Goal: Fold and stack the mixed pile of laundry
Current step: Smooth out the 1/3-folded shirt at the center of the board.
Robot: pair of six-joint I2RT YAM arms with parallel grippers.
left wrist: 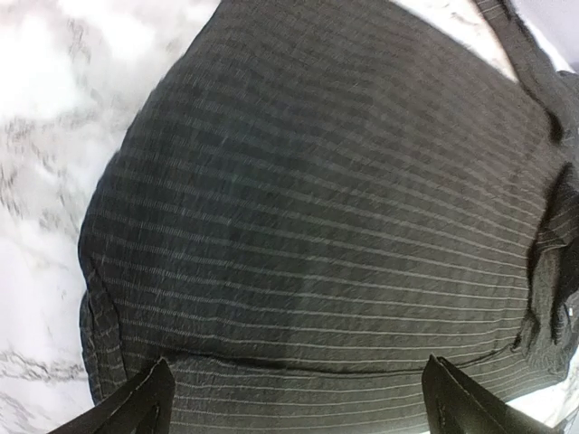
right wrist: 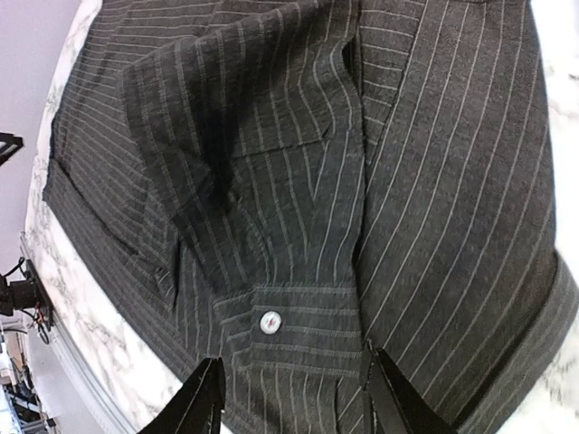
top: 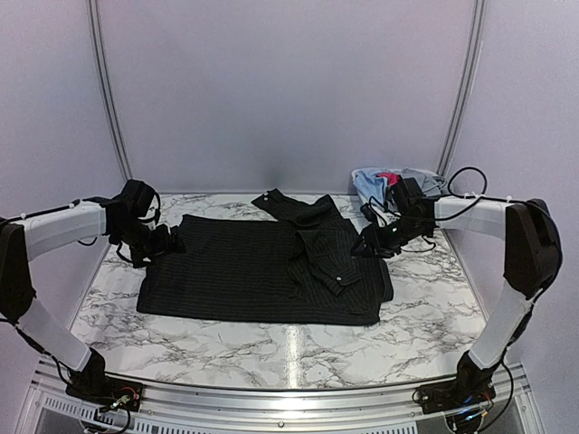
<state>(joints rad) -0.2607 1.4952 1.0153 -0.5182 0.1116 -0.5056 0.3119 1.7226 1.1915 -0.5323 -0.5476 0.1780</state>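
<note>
A large black pinstriped shirt point(top: 262, 267) lies spread flat on the marble table, one sleeve folded over its right half, the other sleeve point(top: 294, 206) reaching back. My left gripper point(top: 170, 240) is open at the shirt's left edge; in the left wrist view point(left wrist: 294, 398) the fabric point(left wrist: 344, 199) fills the space between its fingers. My right gripper point(top: 366, 242) is open over the shirt's right side; in the right wrist view point(right wrist: 294, 402) it hangs over the buttoned cuff point(right wrist: 289, 330). Light blue, grey and pink-red garments point(top: 389, 183) sit bunched at the back right.
The marble table point(top: 271, 339) shows bare in front of the shirt and at both sides. A metal rail point(top: 271, 398) runs along the near edge. Pale walls close the back and sides. Cables loop by the right arm point(top: 466, 181).
</note>
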